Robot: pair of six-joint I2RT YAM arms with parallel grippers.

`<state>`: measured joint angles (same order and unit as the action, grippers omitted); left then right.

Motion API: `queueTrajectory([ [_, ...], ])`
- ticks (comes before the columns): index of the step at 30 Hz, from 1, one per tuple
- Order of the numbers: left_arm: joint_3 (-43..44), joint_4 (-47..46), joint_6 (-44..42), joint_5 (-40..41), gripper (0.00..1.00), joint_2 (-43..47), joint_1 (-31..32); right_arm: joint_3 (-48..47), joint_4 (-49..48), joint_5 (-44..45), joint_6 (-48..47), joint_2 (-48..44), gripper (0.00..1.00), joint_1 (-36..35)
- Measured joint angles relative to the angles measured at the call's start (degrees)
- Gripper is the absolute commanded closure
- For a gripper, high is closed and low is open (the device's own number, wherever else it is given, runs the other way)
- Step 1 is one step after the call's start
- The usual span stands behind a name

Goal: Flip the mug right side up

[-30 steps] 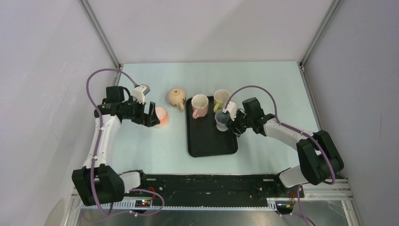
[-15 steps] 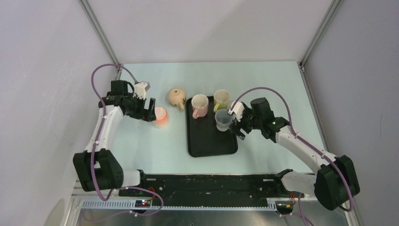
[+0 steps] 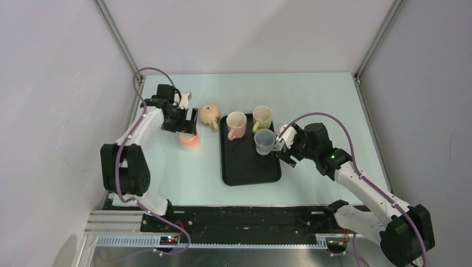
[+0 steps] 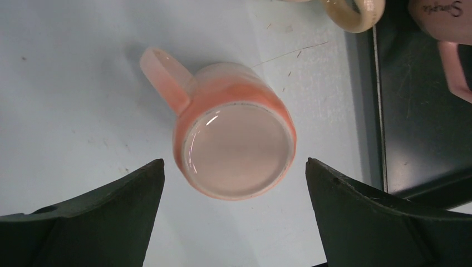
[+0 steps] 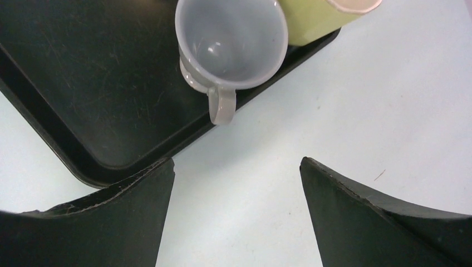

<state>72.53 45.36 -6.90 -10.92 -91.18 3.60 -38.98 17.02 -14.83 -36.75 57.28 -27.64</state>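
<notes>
The glossy orange ceramic mug [image 4: 236, 147] is sitting base-up on the pale tabletop [image 3: 311, 94], just left of the black plastic tray [image 3: 245, 167]. The left end effector [image 4: 234, 167] is hovering over it, spread wide and empty, so the approach looks to be underway; next it is needing to descend, clamp the body, lift and flip. The right end effector [image 5: 236, 161] is gaping empty near the grey mug [image 5: 231, 39]. Counting five mugs, one tray
</notes>
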Motion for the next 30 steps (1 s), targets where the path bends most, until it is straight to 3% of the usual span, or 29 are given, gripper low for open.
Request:
queueTrajectory([
  [19, 2.23, 0.2, 4.11, 6.4, 0.02, -7.87, 2.05, 4.07, -4.59, 2.43, -2.25, -0.26, 0.12, 0.0],
  [26, 2.34, 0.39, 3.21, 6.51, 0.47, -8.37, 2.38, 4.48, -5.18, 2.49, -2.54, -0.26, 0.12, 0.0],
  [30, 2.34, 0.87, -0.7, 4.46, 0.54, -8.22, 2.32, 4.48, -5.38, 2.45, -2.54, -0.42, 0.12, 0.02],
])
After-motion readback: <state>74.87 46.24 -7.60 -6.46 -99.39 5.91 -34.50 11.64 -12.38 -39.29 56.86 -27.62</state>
